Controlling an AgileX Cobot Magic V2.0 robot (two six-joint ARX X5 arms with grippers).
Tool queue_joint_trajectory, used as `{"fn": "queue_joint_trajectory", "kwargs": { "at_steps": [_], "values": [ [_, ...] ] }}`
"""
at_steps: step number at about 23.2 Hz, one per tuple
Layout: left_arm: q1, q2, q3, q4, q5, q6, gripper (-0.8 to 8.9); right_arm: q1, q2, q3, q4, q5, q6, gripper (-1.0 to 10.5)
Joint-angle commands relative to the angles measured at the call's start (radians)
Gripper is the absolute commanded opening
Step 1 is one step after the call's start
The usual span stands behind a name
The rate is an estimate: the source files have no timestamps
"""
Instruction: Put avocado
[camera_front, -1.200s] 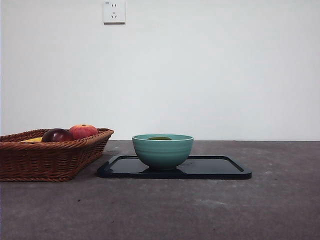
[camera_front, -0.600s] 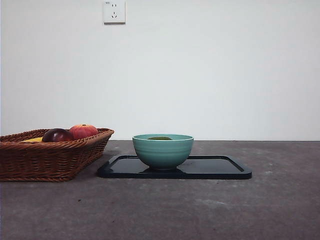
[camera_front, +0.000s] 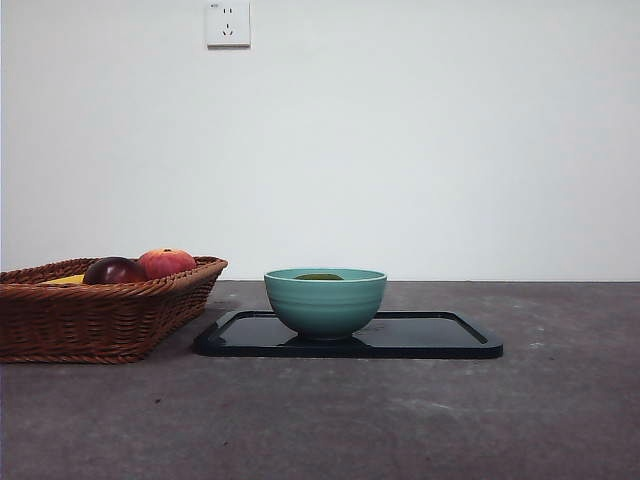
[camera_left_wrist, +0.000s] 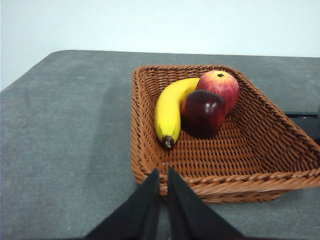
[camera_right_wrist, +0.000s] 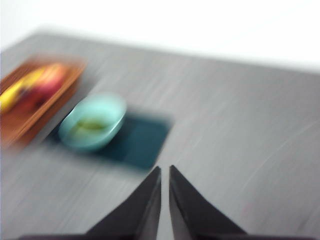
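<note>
Tabletop (camera_front: 420, 420): grey, matte, carrying all items listed. Tray (camera_front: 440, 335): black, glossy, flat, placed near the centre. Bowl (camera_front: 325, 300): teal, round, stood on the left part of the tray. Avocado (camera_front: 319, 277): dark green, lodged inside the bowl, only its top seen above the rim from the front; a blurred greenish patch is seen in the bowl from the right wrist. Basket (camera_front: 100, 320): brown wicker, set at the left, just beside the tray. Basket contents: one banana (camera_left_wrist: 169, 111), yellow, laid along the left side; one dark maroon fruit (camera_left_wrist: 203, 113), resting against the banana; one red-orange fruit (camera_left_wrist: 220, 88), touching the maroon fruit on its far side. Wall socket (camera_front: 228, 23): white, mounted high on the far wall. Left hand (camera_left_wrist: 163, 186): held in front of the near edge of the basket, jaws closed to a narrow slit, nothing gripped. Right hand (camera_right_wrist: 165, 184): raised well apart from tray and bowl, jaws almost together, nothing gripped; picture blurred.
</note>
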Motion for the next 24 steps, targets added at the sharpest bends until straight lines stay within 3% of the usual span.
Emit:
{"fn": "queue_joint_trajectory", "kwargs": {
  "at_steps": [1,3,6,14,24],
  "values": [
    [0.002,-0.001,-0.022,-0.005,0.010,-0.008,0.24,-0.127,-0.046,-0.161,0.241,-0.050,-0.103,0.2],
    [0.002,-0.001,-0.022,-0.005,0.010,-0.008,0.24,-0.250,-0.097,-0.344,0.463,-0.148,-0.113,0.2],
    [0.002,-0.001,-0.022,-0.005,0.010,-0.008,0.24,-0.383,-0.159,-0.561,0.687,-0.164,-0.113,0.2],
    [0.002,-0.001,-0.022,-0.005,0.010,-0.008,0.24,-0.462,-0.252,-0.765,0.745,-0.152,-0.121,0.2],
    [0.002,-0.001,-0.022,-0.005,0.010,-0.008,0.24,-0.468,-0.314,-0.898,0.745,-0.152,-0.118,0.2]
  ]
}}
